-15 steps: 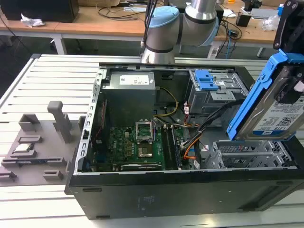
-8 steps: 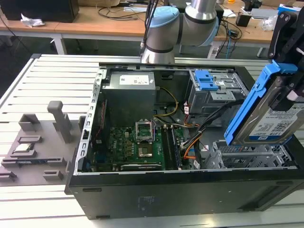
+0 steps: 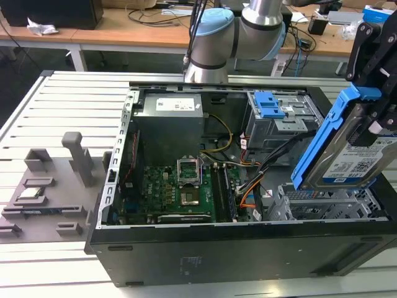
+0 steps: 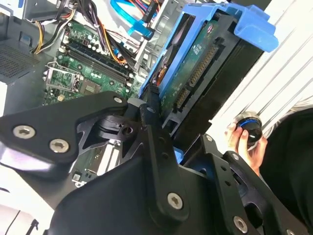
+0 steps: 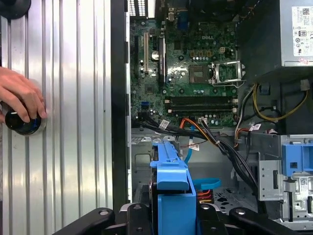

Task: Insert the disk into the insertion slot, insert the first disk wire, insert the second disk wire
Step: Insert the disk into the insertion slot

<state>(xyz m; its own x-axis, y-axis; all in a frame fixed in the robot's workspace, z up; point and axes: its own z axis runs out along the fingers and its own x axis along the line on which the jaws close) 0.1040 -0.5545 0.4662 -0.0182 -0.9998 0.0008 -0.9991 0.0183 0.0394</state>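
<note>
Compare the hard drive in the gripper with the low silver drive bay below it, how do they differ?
Pose: the disk hangs steeply tilted above the case, clamped in the gripper; the insertion slot lies flat in the case's corner. Look: the disk wears a bright blue frame and a printed label; the insertion slot is bare perforated sheet metal. Both are silvery metal.

The silver disk point(image 3: 348, 152) in its blue frame hangs tilted over the low silver slot point(image 3: 322, 202). The light-blue wire point(image 5: 208, 184) loops nearby.
</note>
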